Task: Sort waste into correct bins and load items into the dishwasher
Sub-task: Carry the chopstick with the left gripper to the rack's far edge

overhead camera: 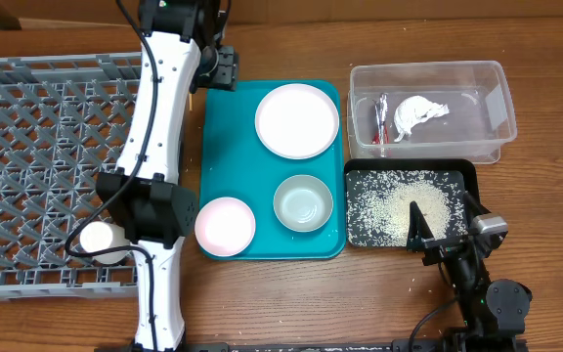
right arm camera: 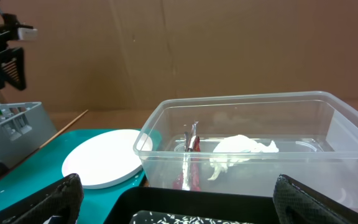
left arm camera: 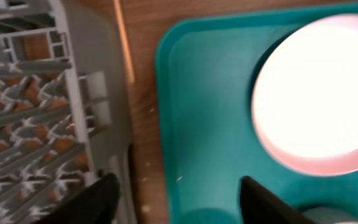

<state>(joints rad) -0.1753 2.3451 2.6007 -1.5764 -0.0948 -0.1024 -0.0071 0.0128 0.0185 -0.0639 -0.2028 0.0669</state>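
Observation:
The pale plate [overhead camera: 297,119], grey-green bowl [overhead camera: 303,203] and pinkish bowl [overhead camera: 225,224] sit on the teal tray [overhead camera: 223,127]. The white cup [overhead camera: 99,238] lies in the grey dish rack [overhead camera: 37,147]. The red wrapper [overhead camera: 381,119] and napkin [overhead camera: 418,113] are in the clear tub [overhead camera: 501,93]. Rice [overhead camera: 399,203] covers the black tray [overhead camera: 462,172]. My left gripper [overhead camera: 218,70] is open and empty over the gap between rack and tray's far left corner [left arm camera: 179,202]. A chopstick [left arm camera: 124,43] lies there. My right gripper [overhead camera: 445,220] is open and empty at the black tray's near edge [right arm camera: 179,205].
My left arm [overhead camera: 159,127] stretches over the rack's right edge. In the right wrist view the tub [right arm camera: 247,143] stands behind the black tray, with the plate [right arm camera: 104,165] to its left. A few rice grains [overhead camera: 420,286] lie on the table.

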